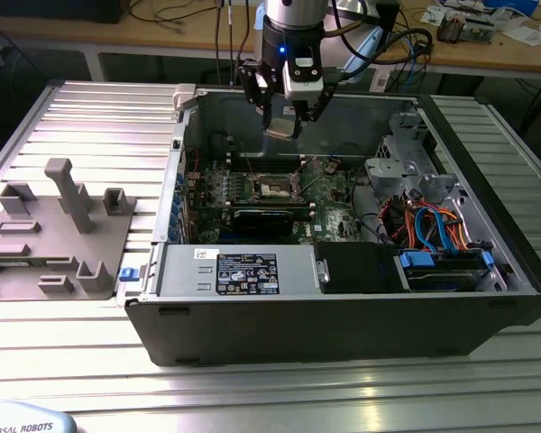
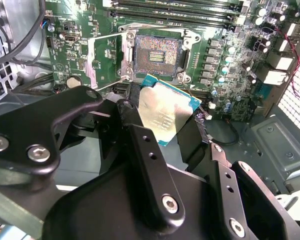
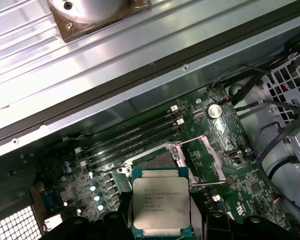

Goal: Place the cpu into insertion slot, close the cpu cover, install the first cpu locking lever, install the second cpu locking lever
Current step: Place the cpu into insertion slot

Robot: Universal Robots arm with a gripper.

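An open computer case (image 1: 343, 316) lies on a ribbed metal tabletop (image 1: 72, 361), its green motherboard (image 1: 329, 194) facing up. The robot's gripper (image 1: 282, 126) hangs above the back part of the case, over the board. It pinches the cpu (image 1: 281, 132) by two opposite edges, its black fingers (image 2: 132, 117) closed on the chip. Seen in both wrist views, the cpu (image 2: 165, 112) is a flat square with a silvery-grey metal top and a teal rim, held in the air and clear of the board.

The insertion slot (image 2: 157, 54) sits in the middle of the motherboard, a dark square socket with a metal rim and bare contacts showing. In the first wrist view the cpu (image 3: 161, 207) partly overlaps the socket (image 3: 157, 161). The cpu cover (image 2: 91, 65), a thin silvery frame with a square window, is swung open just beside the socket. On the exterior view's left, a grey fixture (image 1: 59, 239) with upright posts rests on the tabletop beside the case.
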